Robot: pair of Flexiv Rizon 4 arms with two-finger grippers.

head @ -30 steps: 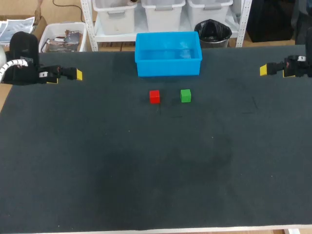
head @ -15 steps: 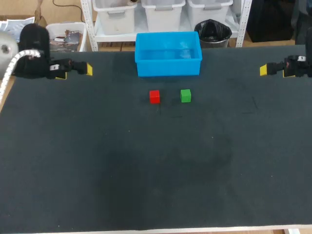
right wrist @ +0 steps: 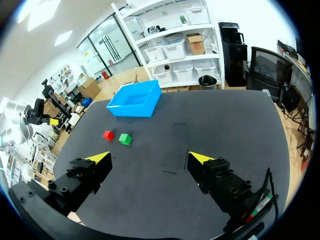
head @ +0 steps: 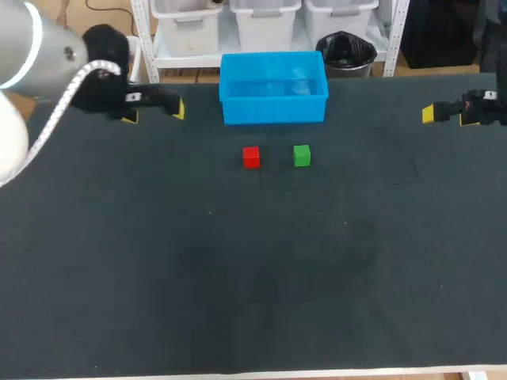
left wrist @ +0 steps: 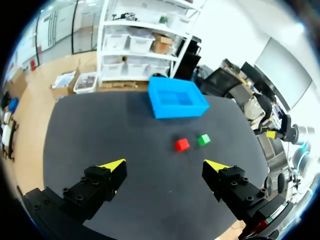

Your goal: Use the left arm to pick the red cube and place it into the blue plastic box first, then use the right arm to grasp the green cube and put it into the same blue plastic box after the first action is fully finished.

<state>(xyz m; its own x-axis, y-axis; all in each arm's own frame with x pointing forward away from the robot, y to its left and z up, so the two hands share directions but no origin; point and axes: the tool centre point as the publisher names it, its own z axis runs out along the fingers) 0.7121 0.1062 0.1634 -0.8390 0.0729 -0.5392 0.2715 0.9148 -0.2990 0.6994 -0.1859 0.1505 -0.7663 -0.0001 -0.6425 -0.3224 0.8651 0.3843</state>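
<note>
Dark tabletop (head: 238,277): red cube (head: 251,157) left of green cube (head: 301,155), both at near side of blue plastic box (head: 273,111). Left gripper (left wrist: 165,165) spread, empty, far left; right gripper (right wrist: 149,158) likewise spread. Best straddle red cube squarely, avoiding green.

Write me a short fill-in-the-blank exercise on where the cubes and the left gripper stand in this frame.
1. In the head view, the red cube sits just to the ____ of the green cube.
2. Both cubes are ____ the blue plastic box.
3. The left gripper is ____ and holds nothing.
Missing words: left; outside; open.
</note>
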